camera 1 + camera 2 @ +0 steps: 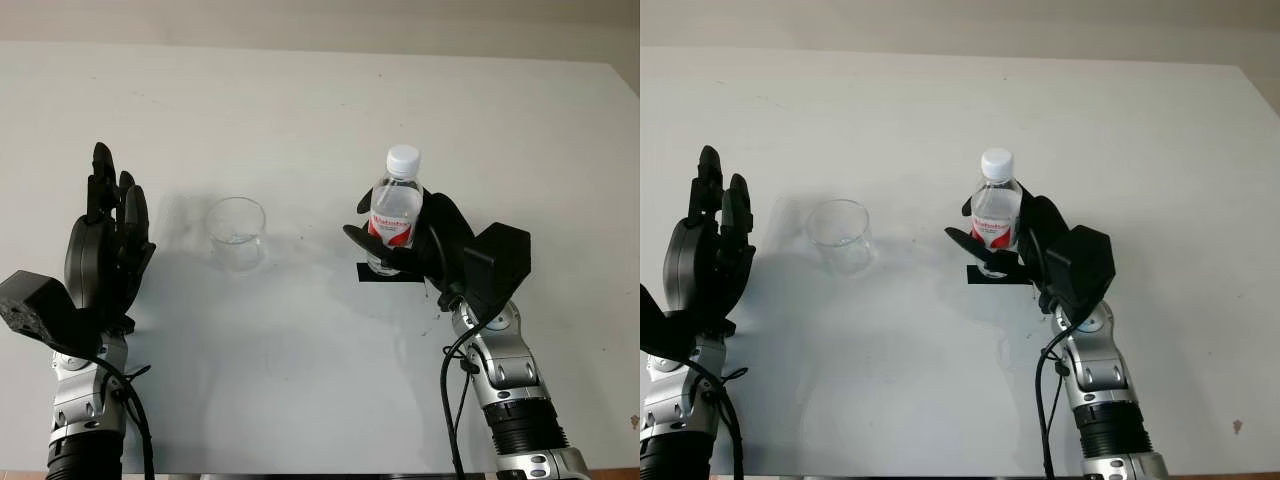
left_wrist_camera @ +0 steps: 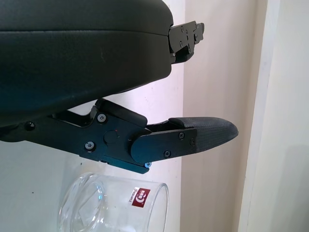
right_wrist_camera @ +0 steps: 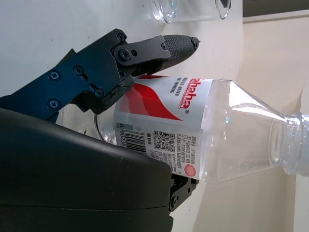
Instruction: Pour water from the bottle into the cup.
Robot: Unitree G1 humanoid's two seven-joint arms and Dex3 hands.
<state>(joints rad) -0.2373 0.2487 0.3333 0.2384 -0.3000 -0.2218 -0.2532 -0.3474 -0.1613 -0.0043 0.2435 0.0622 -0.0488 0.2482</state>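
Landmark: the cup (image 1: 236, 232), a clear glass standing upright on the white table (image 1: 300, 110). All places below are given relative to it.

Cup: mouth up, with a small red label (image 2: 138, 197) on its side in the left wrist view. I cannot tell whether any water is in it.

Bottle: the bottle (image 1: 396, 208) is a clear plastic one with a red and white label and a white cap (image 1: 403, 158) still screwed on. It stands upright, well to the right of the cup and apart from it. Its base is over a small black patch (image 1: 372, 274) on the table; I cannot tell whether the base touches it.

My right robot hand: my right robot hand (image 1: 400, 250) is closed around the lower body of the bottle, at label height. One finger (image 3: 169, 46) lies across the lower part of the label on the side facing the cup, and the palm shell backs the other side.

My left robot hand: my left robot hand (image 1: 108, 235) is open and holds nothing. It is to the left of the cup, near but not touching, fingers pointing away from me. In the left wrist view one fingertip (image 2: 207, 134) sits just above the cup rim.

Table: white, carrying the cup, the bottle and the black patch.
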